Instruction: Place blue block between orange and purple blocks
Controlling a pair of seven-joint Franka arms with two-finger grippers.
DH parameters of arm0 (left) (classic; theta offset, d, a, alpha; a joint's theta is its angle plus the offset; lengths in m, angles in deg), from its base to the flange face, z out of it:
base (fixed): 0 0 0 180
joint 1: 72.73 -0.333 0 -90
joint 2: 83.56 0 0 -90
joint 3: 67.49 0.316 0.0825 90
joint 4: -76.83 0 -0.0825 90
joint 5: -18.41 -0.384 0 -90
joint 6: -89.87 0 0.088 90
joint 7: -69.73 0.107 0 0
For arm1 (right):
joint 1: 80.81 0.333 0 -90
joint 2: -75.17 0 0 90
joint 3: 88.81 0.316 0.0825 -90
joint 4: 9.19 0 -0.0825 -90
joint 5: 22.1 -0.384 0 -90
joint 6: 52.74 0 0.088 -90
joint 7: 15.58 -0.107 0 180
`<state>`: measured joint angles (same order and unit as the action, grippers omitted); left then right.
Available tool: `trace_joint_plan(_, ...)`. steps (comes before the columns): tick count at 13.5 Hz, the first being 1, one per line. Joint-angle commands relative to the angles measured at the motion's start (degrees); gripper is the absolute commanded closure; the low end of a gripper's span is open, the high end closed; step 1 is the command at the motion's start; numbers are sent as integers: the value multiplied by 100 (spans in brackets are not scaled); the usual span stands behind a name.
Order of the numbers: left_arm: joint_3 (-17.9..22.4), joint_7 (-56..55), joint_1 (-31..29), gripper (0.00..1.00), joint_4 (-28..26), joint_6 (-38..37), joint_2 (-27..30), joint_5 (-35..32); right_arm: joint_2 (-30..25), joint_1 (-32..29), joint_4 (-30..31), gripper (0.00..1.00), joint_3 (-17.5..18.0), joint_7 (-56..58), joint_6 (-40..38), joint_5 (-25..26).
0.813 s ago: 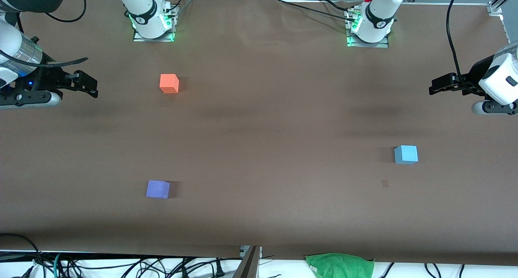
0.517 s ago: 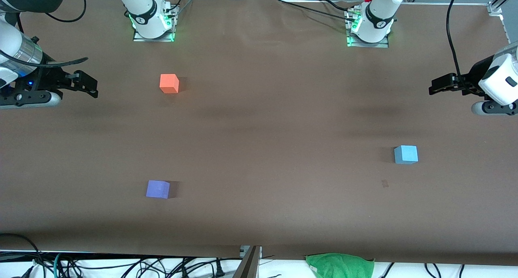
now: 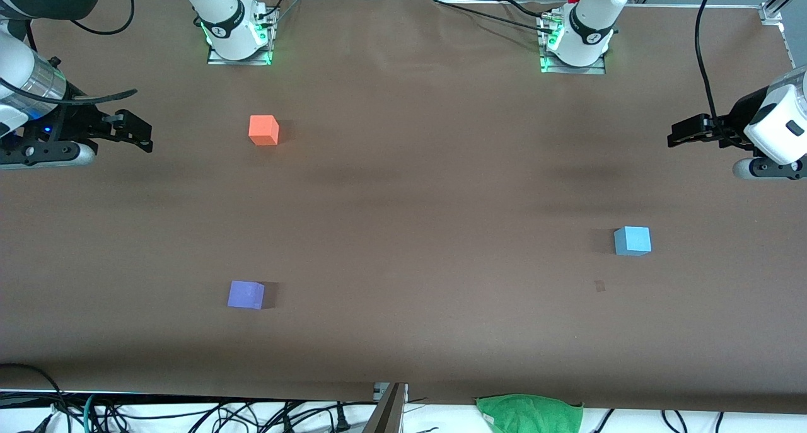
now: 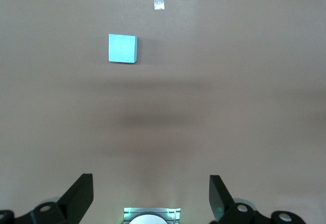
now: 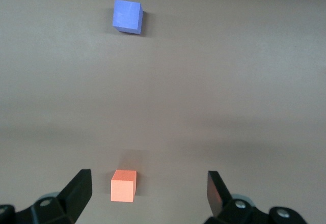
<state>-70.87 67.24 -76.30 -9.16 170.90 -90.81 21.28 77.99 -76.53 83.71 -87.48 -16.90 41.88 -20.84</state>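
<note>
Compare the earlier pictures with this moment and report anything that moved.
Nothing visibly changed. The blue block, orange block and purple block lie where they were. The left gripper and right gripper wait open at their own ends of the table, holding nothing.

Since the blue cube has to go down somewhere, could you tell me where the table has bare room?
The strip of brown table between the bright orange matte cube and the violet-purple matte cube is bare. So is the wide middle stretch toward the light sky-blue matte cube. Nowhere is crowded; both open grippers hang at the table ends.
</note>
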Motion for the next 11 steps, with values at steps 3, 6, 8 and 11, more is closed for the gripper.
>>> trace_joint_plan(3, -13, -42, 49, 0, 170, -114, -74, -129, 16, -50, -88, 0, 34, 88, -31, 67)
trace_joint_plan(6, -13, -50, 49, 0, 170, -114, -74, -129, 16, -41, -88, 0, 34, 88, -31, 67)
trace_joint_plan(8, -5, -42, 49, 0, 187, -114, -144, -111, 16, -41, -88, 0, 34, 88, -31, 67)
trace_joint_plan(11, -5, -50, 32, 0, 513, -140, -303, -138, 16, -41, -88, 0, 34, 88, -31, 67)
